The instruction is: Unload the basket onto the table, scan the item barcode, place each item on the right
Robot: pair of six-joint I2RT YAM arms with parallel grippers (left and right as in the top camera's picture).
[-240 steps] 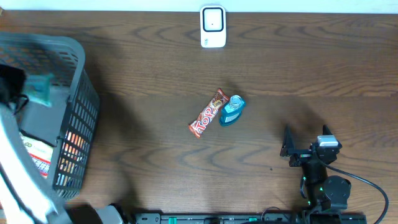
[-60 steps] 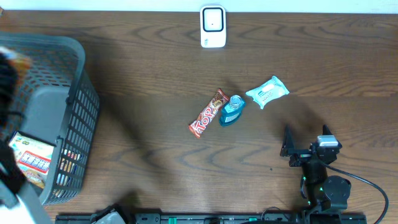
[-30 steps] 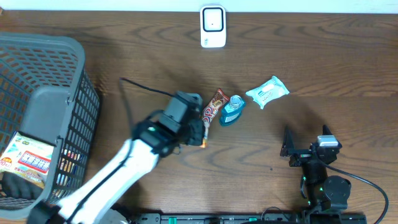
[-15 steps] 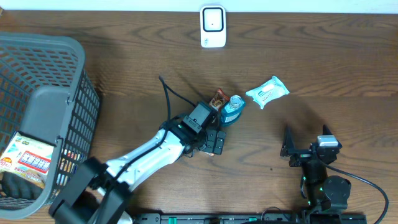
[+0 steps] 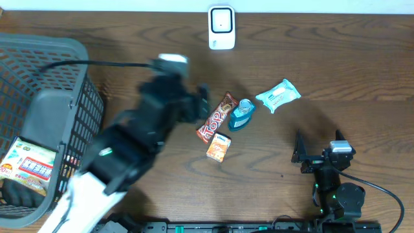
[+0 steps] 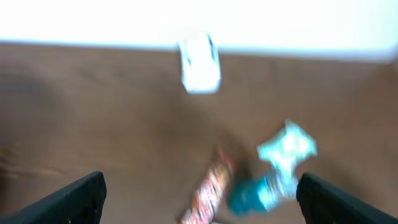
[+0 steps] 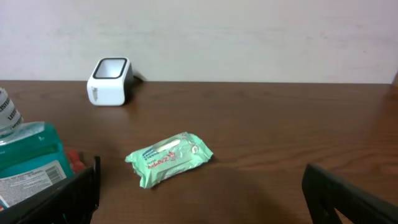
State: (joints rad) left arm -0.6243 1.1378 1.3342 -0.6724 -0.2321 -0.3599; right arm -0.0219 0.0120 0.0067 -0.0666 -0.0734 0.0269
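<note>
Hovering over the middle of the table (image 5: 336, 65), the left gripper (image 6: 200, 180) shows both jaws spread wide with nothing between them, so it's empty-handed. Its arm is a smear of blur in the overhead view. Through the wrist camera, also blurred, those open fingers frame dark brown wood running out to a pale wall (image 7: 249, 37).

Just off the gripper sits the candy bar (image 5: 218, 117), lying on a diagonal. The blue bottle (image 5: 242, 114) is tucked against its right side. And there's the orange box (image 5: 218, 146), down flat on the wood. It lies right by the candy bar's lower end, on the robot's side of it and a little to the right of the open jaws. Touching the bar or not? Can't tell from here.

Moving outward, a green wipes pack (image 5: 278, 95) lies near the bottle, slightly apart from it. Beyond the cluster there's a broad strip of bare wood, then the white scanner (image 5: 221, 27) standing upright at the far edge against the wall, well apart from the box. There's plenty of open surface to the right too.

On the left edge, the grey basket (image 5: 77, 58) takes up the corner, with a printed carton (image 5: 27, 167) lying inside. Over by the near right edge, the right gripper (image 5: 318, 139) sits low with its jaws parked wide apart and empty. It looks toward the wipes pack and the bottle.
</note>
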